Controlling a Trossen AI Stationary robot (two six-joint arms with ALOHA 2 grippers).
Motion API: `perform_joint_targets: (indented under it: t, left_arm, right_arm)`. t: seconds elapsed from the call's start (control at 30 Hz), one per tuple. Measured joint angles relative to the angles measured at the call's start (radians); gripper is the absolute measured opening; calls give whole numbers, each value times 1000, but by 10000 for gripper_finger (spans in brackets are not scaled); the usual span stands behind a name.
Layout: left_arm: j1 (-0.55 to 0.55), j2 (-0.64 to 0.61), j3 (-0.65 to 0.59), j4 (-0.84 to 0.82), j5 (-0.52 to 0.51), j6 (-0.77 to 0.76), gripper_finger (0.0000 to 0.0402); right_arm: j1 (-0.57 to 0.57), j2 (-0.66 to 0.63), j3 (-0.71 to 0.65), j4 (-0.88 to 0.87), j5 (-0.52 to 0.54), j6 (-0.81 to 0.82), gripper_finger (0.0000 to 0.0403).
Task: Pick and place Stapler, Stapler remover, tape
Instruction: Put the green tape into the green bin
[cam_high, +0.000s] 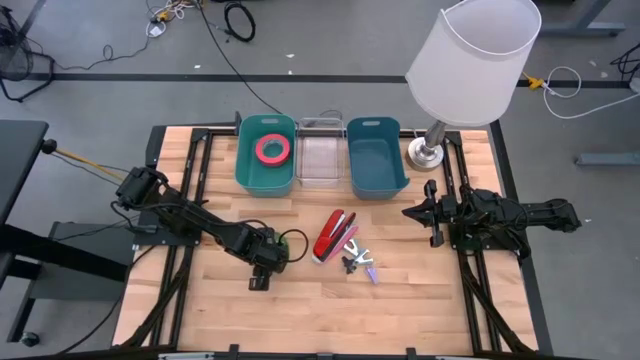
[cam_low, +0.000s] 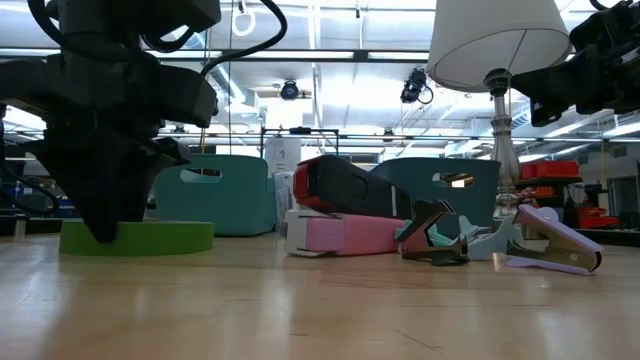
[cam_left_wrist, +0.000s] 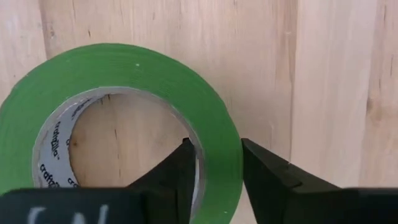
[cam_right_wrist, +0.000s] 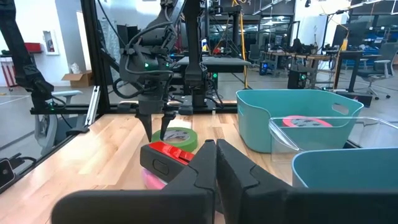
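A green tape roll (cam_left_wrist: 124, 68) lies flat on the wooden table (cam_high: 400, 300). My left gripper (cam_left_wrist: 214, 149) stands over it, pointing down, shut on its wall; the low view shows it down at the roll (cam_low: 140, 237). A red stapler lies on top of a pink one at the table's middle. Beside it lie a dark staple remover (cam_high: 350, 262) and a lilac one (cam_high: 371, 270). My right gripper (cam_right_wrist: 216, 155) is shut and holds nothing, level above the table's right side (cam_high: 432, 215). My left gripper holds the green roll by its wall (cam_left_wrist: 221, 140). One finger (cam_left_wrist: 183, 168) is inside the hole and the other (cam_left_wrist: 264, 171) is outside. The fingers come from above, pointing down. The roll lies flat on the table.
Along the far edge stand a teal bin (cam_high: 248, 170) holding a red tape roll (cam_high: 271, 149), a clear bin (cam_high: 321, 160) and a second teal bin (cam_high: 375, 160). A lamp with a white shade (cam_high: 470, 55) stands at the far right. Bare wood lies along the near edge.
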Motion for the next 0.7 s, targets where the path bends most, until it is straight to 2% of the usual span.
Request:
perform_joint_targets:
  t: [0.17,0.47,0.7]
  left_arm:
    - [0,-1,0,-1,-2,0,105]
    - [1,-8,0,-14,37,1,100]
    - [0,-32,72,-151,88,-16,99]
  right_arm:
    - [0,0,0,0,0,0,16]
    - [0,0,0,0,0,0,16]
    - [0,0,0,0,0,0,16]
